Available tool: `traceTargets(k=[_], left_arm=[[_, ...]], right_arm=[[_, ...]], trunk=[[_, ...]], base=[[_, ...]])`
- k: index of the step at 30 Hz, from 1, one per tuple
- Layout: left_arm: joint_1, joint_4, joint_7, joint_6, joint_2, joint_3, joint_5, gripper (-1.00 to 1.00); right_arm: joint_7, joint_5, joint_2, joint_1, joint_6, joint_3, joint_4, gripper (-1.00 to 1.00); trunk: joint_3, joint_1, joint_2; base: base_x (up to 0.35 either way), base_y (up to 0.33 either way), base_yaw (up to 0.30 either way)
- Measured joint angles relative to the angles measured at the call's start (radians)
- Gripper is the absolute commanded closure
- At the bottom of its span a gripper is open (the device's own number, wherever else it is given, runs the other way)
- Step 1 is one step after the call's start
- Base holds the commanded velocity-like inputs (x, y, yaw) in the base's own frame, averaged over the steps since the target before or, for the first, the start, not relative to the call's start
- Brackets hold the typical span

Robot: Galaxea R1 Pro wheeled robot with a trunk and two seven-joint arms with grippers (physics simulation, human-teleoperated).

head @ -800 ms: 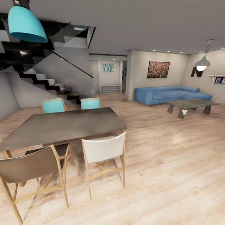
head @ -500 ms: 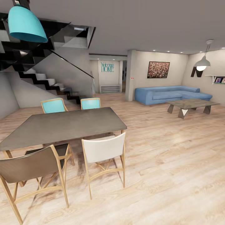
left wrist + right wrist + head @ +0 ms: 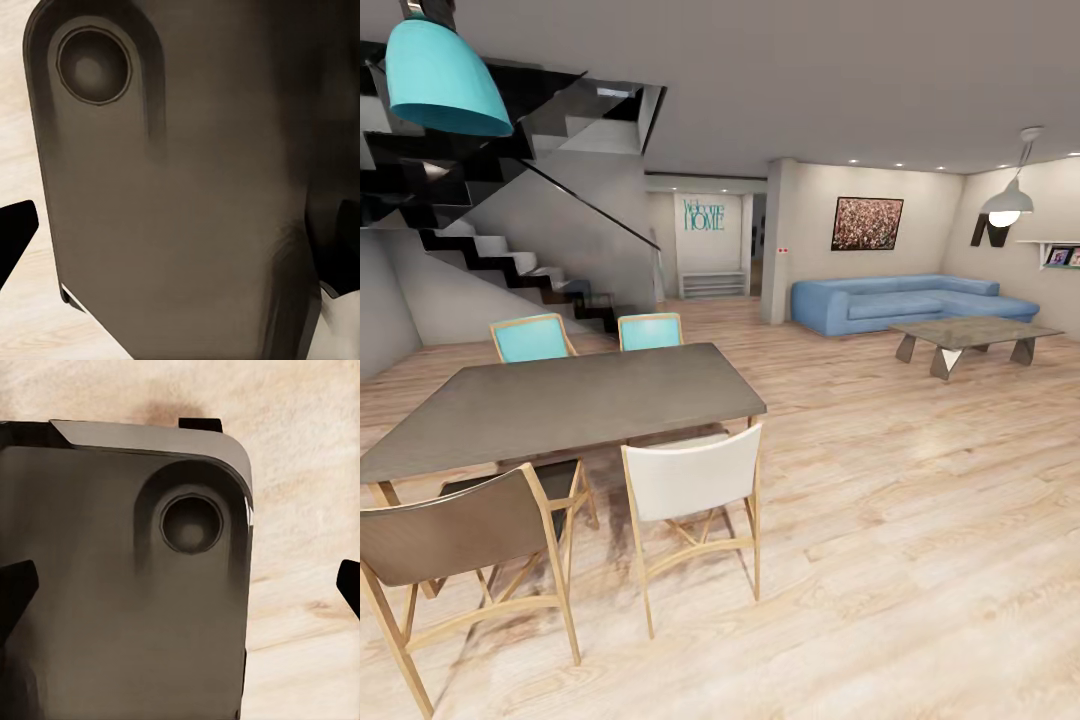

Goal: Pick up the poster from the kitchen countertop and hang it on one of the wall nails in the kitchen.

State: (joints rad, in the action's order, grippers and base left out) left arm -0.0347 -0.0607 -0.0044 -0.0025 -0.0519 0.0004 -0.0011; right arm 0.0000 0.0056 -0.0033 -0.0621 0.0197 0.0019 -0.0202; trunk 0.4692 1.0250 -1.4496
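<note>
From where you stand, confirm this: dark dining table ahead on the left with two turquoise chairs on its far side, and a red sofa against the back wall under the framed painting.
One detail is wrong: the sofa is blue, not red, as the head view shows. The rest holds: the dark dining table stands ahead on the left with two turquoise chairs on its far side, and the sofa sits against the back wall under the framed painting.

Four wooden-framed chairs ring one dark rectangular dining table [image 3: 575,400]: two turquoise-backed [image 3: 532,337] on the far side, one white [image 3: 695,478] and one brown [image 3: 455,535] on the near side. Two pendant lamps hang: turquoise [image 3: 442,80] left, white [image 3: 1008,202] right. One blue sofa [image 3: 905,300], one grey coffee table [image 3: 972,332], one reddish-brown painting [image 3: 867,223].
</note>
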Motion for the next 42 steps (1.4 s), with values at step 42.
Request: traceTargets(k=[42], left_arm=[[0.003,-0.599,0.0,-0.011,-0.002,0.153,-0.117,-1.0]], right_arm=[[-0.006,-0.011,-0.073,-0.077,0.12,-0.003,-0.343,-1.0]], trunk=[[0.0,0.0,0.0]], base=[[-0.06,-0.065,0.156]])
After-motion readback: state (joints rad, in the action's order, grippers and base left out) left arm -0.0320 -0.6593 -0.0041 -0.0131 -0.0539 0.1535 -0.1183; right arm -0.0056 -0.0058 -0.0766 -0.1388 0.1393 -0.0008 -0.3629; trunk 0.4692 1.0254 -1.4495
